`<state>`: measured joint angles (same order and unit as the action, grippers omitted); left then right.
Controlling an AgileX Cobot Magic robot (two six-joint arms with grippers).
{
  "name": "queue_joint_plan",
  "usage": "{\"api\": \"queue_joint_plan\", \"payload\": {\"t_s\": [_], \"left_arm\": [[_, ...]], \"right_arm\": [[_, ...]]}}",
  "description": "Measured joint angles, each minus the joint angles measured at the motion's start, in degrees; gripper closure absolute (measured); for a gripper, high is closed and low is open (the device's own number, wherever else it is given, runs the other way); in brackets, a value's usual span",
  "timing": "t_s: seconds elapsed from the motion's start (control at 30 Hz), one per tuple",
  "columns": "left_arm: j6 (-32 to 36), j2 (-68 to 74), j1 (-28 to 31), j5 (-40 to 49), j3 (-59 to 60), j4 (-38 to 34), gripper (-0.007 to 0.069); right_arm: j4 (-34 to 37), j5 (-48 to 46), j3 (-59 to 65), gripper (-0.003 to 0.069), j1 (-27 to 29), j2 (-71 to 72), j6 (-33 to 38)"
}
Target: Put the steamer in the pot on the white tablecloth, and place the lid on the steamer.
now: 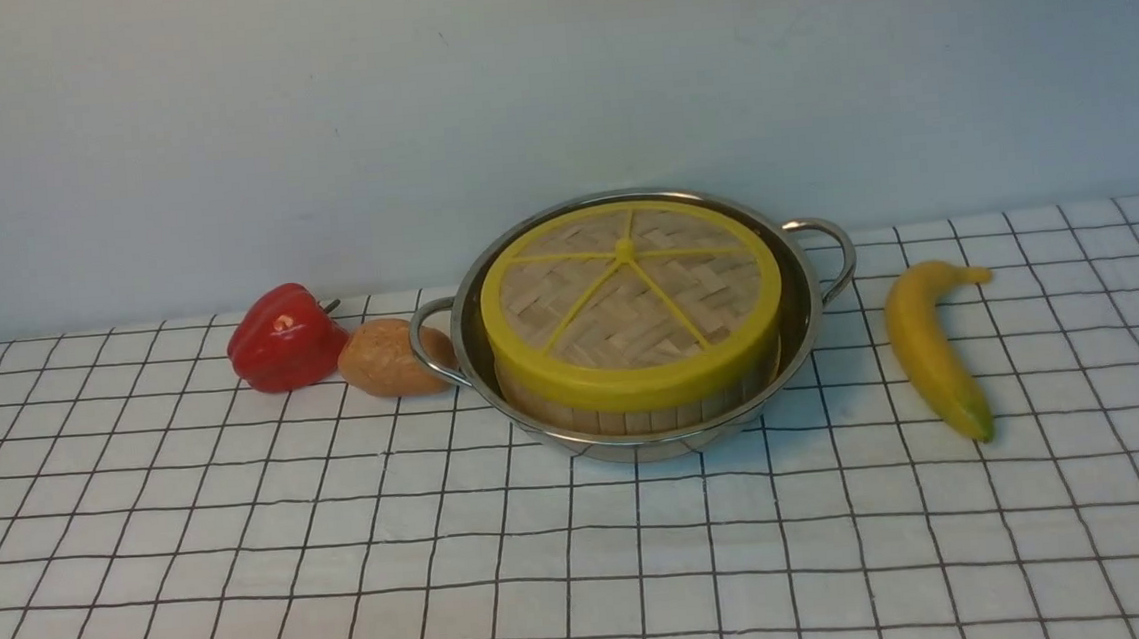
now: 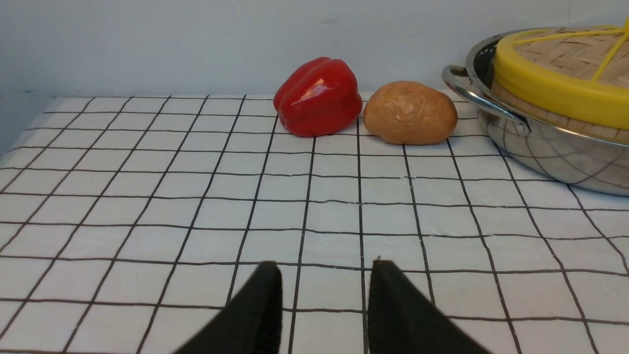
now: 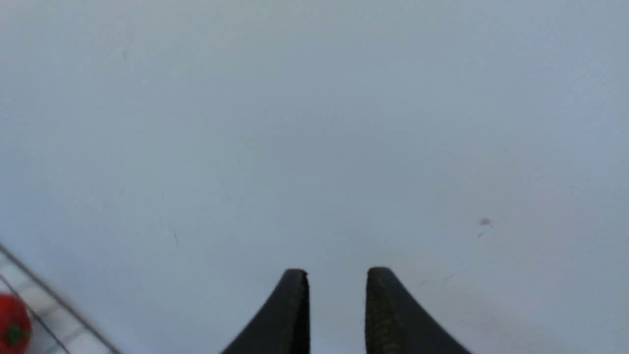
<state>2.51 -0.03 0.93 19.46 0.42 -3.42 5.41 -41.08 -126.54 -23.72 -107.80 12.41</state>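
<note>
The pot (image 1: 802, 315) stands on the white tablecloth (image 1: 586, 559) at the middle back. The steamer (image 1: 627, 418) sits inside it, only its slatted side wall showing. The lid (image 1: 629, 305) lies flat on the steamer and hides its inside. Neither gripper shows in the front view. My left gripper (image 2: 325, 268) is open and empty, low over the cloth, well short of the pot (image 2: 550, 152), steamer (image 2: 540, 117) and lid (image 2: 555, 88). My right gripper (image 3: 337, 275) is open and empty, facing the plain grey wall.
A red bell pepper (image 1: 282, 338) and a brown potato (image 1: 392, 357) lie left of the pot, the potato against its handle. A banana (image 1: 932, 349) lies to its right. A grey wall stands behind. A red round thing (image 3: 12, 329) shows at the right wrist view's corner.
</note>
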Motion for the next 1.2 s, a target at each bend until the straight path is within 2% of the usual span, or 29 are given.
{"api": "queue_joint_plan", "payload": {"t_s": [0.07, 0.2, 0.37, 0.5, 0.57, 0.63, 0.7, 0.77, 0.8, 0.97, 1.1, 1.13, 1.2], "left_arm": [[0.0, 0.0, 0.0, 0.0, 0.0, 0.0, 0.0382], [0.0, 0.0, 0.0, 0.0, 0.0, -0.04, 0.0382], [0.0, 0.0, 0.0, 0.0, 0.0, -0.04, 0.0382], [0.0, 0.0, 0.0, 0.0, 0.0, -0.04, 0.0382], [0.0, 0.0, 0.0, 0.0, 0.0, -0.04, 0.0382], [0.0, 0.0, 0.0, 0.0, 0.0, -0.04, 0.0382], [0.0, 0.0, 0.0, 0.0, 0.0, -0.04, 0.0382], [0.0, 0.0, 0.0, 0.0, 0.0, -0.04, 0.0382], [0.0, 0.0, -0.05, 0.0, 0.0, -0.04, 0.0382], [0.0, 0.0, -0.05, 0.0, 0.0, -0.04, 0.0382], [0.0, 0.0, -0.05, 0.0, 0.0, -0.04, 0.0382], [0.0, 0.0, -0.05, 0.0, 0.0, -0.04, 0.0382], [0.0, 0.0, -0.05, 0.0, 0.0, -0.04, 0.0382]], "right_arm": [[0.59, 0.36, 0.0, 0.0561, 0.0, 2.36, -3.59], [3.04, 0.8, -0.05, 0.0626, 0.0, 4.48, -7.6], [5.31, 0.07, -0.05, 0.0641, 0.0, 5.21, -8.77], [5.25, -7.76, -0.05, 0.0636, 0.0, 6.45, -10.19], [3.95, -16.8, 0.24, 0.0627, 0.3, 7.61, -12.76], [2.52, -21.17, 1.74, 0.062, 0.44, 8.81, -14.05], [-0.27, -24.74, 7.67, 0.0606, 0.48, 13.14, -15.77], [-0.95, -24.44, 12.28, 0.0599, 0.55, 16.16, -16.03], [-1.33, -22.34, 21.02, 0.059, 0.97, 21.25, -16.19], [-2.4, -9.33, 47.64, 0.0561, 4.43, 39.31, -16.41], [-2.8, 3.8, 70.98, 0.0533, 12.18, 57.16, -17.45], [-2.82, 4.39, 72.05, 0.0532, 12.65, 57.16, -17.45], [-3.01, 10.72, 81.9, 0.0517, 17.44, 66.23, -18.37]]}}
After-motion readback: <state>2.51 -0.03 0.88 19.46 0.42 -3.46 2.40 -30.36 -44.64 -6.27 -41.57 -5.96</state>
